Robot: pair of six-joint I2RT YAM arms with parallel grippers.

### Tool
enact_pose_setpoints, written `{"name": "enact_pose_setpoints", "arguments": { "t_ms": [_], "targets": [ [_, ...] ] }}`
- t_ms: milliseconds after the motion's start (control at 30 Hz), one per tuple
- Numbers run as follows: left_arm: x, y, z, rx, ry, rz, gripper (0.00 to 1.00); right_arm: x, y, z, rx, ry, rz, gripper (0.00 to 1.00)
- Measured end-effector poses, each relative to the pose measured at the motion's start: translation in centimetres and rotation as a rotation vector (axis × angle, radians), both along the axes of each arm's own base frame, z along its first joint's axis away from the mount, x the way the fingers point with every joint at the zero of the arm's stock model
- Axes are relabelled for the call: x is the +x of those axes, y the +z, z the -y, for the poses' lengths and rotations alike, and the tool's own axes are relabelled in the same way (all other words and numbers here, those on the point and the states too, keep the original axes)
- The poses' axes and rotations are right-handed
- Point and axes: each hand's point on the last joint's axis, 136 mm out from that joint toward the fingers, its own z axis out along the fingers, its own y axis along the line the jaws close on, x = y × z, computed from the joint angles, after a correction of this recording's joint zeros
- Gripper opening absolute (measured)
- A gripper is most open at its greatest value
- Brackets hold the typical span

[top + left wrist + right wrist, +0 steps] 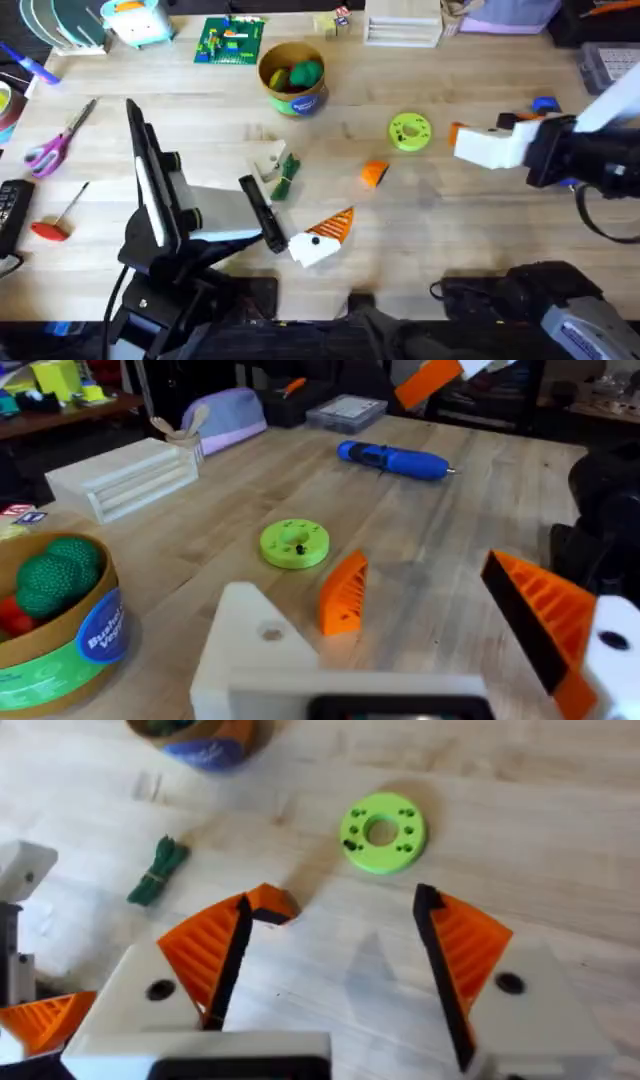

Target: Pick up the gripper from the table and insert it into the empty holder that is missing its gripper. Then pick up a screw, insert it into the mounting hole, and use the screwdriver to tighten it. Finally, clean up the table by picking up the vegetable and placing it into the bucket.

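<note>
The small orange wedge gripper lies on the table's middle. My left gripper stands open just left of it, the wedge ahead of its gap. One left finger is the bare off-white holder; the other carries an orange ribbed pad. The dark green vegetable lies beside the holder. My right gripper hovers open, right of the wedge. The blue screwdriver lies far right. The bucket stands at the back.
A lime-green disc with a small dark bit on it lies between wedge and screwdriver. Scissors and a red-handled tool lie far left. Boxes and a brick plate line the back edge.
</note>
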Motion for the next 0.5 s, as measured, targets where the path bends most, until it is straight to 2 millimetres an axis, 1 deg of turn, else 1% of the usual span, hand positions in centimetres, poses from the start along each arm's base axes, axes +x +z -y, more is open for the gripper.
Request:
{"name": "enact_pose_setpoints", "arguments": {
  "t_ms": [133, 267, 400, 500],
  "targets": [
    [0.0, 0.0, 0.0, 0.000, 0.000, 0.000, 0.993, -0.3, -1.8, -3.0, -0.032, 0.156, -0.119, 0.994],
    [0.0, 0.0, 0.0, 0.000, 0.000, 0.000, 0.993, -1.3, -3.8, -6.1, -0.085, 0.330, -0.204, 0.994],
    [0.0, 0.0, 0.0, 0.000, 0.000, 0.000, 0.993, -1.7, -5.6, -7.8, -0.122, 0.425, -0.261, 0.993],
    [0.0, 0.0, 0.0, 0.000, 0.000, 0.000, 0.993, -0.9, -6.4, -8.7, -0.101, 0.435, -0.291, 0.993]
  ]
}}
